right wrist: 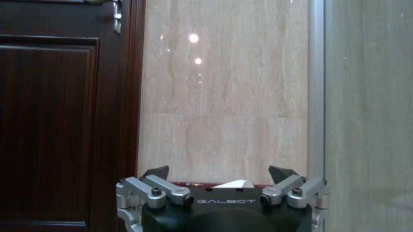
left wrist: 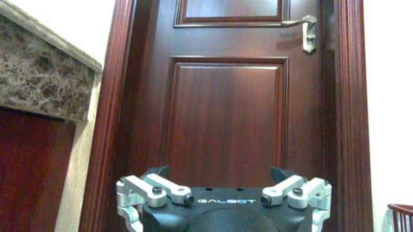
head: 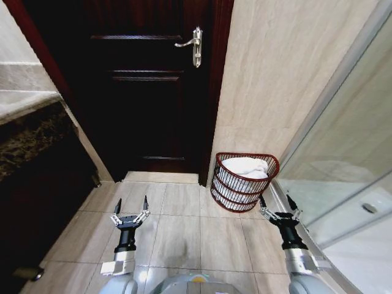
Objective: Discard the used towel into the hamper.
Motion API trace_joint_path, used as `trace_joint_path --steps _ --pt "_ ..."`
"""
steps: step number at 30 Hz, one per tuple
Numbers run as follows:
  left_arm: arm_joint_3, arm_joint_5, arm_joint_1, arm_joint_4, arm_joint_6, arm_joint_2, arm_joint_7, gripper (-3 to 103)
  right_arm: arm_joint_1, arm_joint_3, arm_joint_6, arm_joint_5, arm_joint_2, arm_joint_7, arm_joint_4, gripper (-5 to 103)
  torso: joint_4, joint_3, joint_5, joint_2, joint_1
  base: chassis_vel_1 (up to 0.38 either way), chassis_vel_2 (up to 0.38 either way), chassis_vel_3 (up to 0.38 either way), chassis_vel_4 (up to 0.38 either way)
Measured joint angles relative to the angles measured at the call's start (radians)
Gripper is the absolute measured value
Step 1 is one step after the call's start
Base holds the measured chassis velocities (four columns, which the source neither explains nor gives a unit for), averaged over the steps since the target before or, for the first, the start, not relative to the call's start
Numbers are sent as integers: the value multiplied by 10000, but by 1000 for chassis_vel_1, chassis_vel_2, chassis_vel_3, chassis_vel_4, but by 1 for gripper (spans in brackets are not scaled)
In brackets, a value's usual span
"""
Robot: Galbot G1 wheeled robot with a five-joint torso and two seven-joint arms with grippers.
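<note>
Head view: white towel (head: 245, 165) already inside hamper (head: 244, 182), right of centre.
Lay just up-left of spread right pincer (head: 277, 203), nearer than spread left pincer (head: 130, 207), lower left.

Bright tiles — dark, shadowed doorway

The setting was a residential bathroom: beige tiled walls (head: 288, 67), tiled floor (head: 184, 220), glass shower enclosure (head: 349, 177), marble vanity counter (head: 24, 131), dark wooden door (head: 147, 86).

Beige tiled floor (head: 177, 220), red-brown wire hamper (head: 244, 181) with white towel (head: 247, 166) at its far right corner.
</note>
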Motion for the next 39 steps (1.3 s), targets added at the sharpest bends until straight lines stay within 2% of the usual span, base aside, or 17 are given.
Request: trace_joint_path --steps 39 --pt "14 6 144 -78 -267 -17 -17 100 -198 77 385 159 73 -218 -73 100 0 0 1 0 0 0 -14 2 13"
